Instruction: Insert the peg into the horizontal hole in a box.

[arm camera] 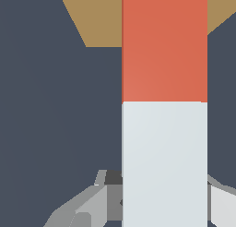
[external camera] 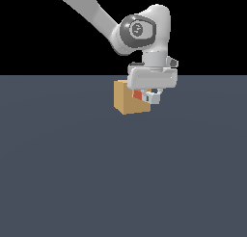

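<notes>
Exterior view, left to right: the box (external camera: 124, 97) rests on the dark surface (external camera: 120, 173). Just beside its right face, my end effector (external camera: 151, 97) is clenched on the peg (external camera: 140, 94) at its white end. The orange end reaches the box face; the hole appears hidden, so entry depth is unclear.

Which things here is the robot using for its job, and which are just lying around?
For the job:
- the peg, orange-red and white, held in the hand
- the box, the tan cube the orange-red end points at
- the hole: hidden in both views

Just lying about:
- nothing else shows, only the dark grey floor
</notes>
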`<act>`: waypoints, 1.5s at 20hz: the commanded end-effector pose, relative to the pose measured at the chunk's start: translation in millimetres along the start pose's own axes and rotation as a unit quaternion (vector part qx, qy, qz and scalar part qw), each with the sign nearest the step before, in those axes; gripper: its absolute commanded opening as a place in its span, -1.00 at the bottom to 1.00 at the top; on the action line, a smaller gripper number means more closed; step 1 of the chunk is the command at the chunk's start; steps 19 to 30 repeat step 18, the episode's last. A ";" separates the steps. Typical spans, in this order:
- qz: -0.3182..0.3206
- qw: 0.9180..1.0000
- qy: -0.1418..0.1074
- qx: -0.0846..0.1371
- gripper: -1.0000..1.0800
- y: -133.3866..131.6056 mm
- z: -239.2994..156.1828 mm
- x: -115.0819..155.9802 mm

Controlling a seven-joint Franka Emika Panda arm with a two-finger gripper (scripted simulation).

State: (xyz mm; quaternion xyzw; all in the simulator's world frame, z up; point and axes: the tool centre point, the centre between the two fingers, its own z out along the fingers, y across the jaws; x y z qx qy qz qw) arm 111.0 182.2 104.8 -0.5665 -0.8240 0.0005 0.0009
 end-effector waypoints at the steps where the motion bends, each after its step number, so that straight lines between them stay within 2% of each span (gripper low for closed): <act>1: 0.000 1.000 0.000 -0.001 -1.00 0.3 -0.9 1.9; 5: 0.000 1.000 0.000 -0.001 -1.00 -0.2 -1.2 17.9; 11: 0.000 1.000 0.000 -0.001 -1.00 -0.8 -1.7 64.3; 15: 0.000 1.000 0.000 -0.002 -1.00 -0.2 -2.0 83.8; 30: 0.000 1.000 0.000 -0.002 -1.00 0.1 -2.0 88.2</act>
